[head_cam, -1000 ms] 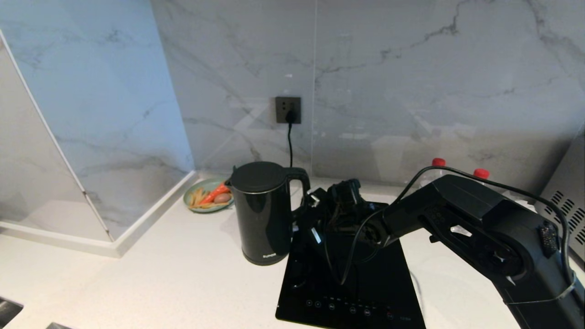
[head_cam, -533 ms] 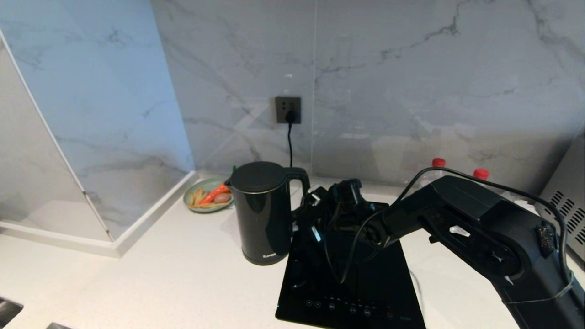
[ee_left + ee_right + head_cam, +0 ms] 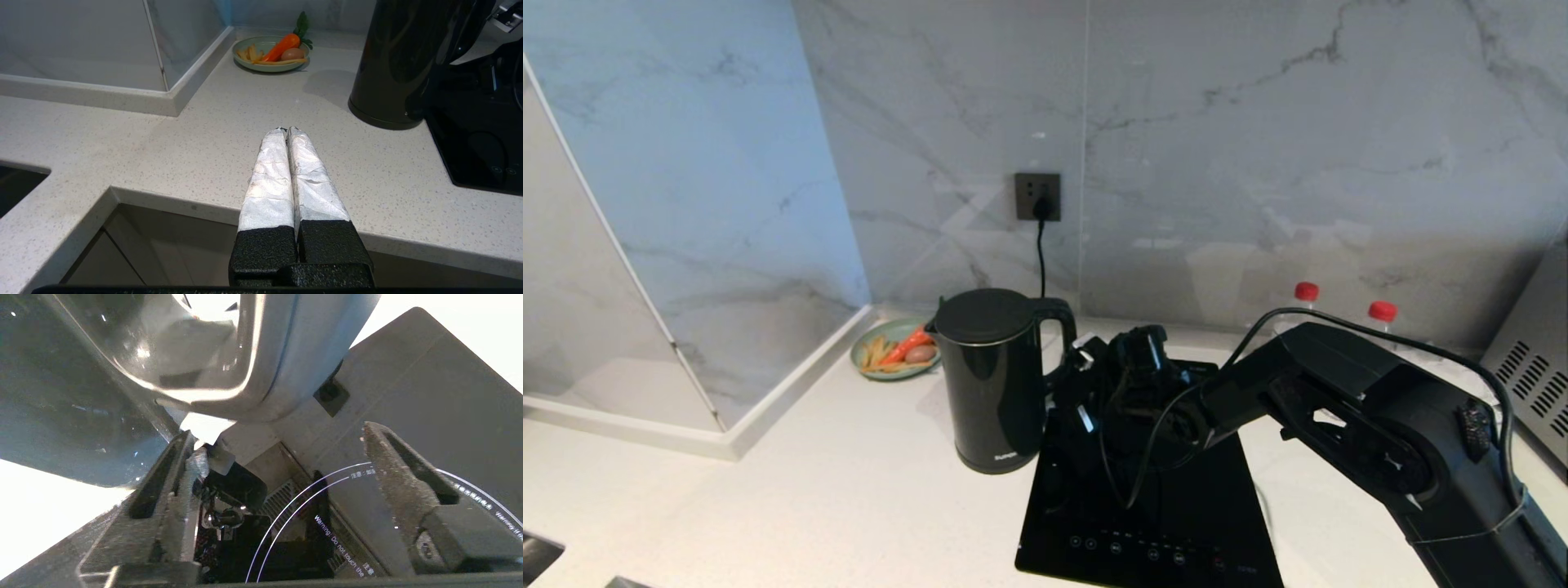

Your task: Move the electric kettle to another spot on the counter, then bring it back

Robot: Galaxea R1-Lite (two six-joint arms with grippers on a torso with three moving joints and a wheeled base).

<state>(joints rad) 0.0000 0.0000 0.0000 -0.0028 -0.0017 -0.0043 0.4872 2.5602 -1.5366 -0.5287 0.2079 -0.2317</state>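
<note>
The black electric kettle stands upright on the white counter, beside the left edge of a black cooktop. Its loop handle faces my right gripper, which is open and low over the cooktop just behind that handle. In the right wrist view the kettle's glossy body and handle lie just beyond the spread fingers of the right gripper, with nothing between them. My left gripper is shut and empty, parked over the counter's front edge, well clear of the kettle.
A green plate with a carrot and other food sits behind the kettle to the left. A cord runs to the wall socket. Two red-capped bottles stand at the back right, next to a grilled appliance. A sink cutout lies at the left.
My right arm has sunk a little, showing more of the bottles behind it. The gripper stays by the kettle handle and the kettle has not moved.
</note>
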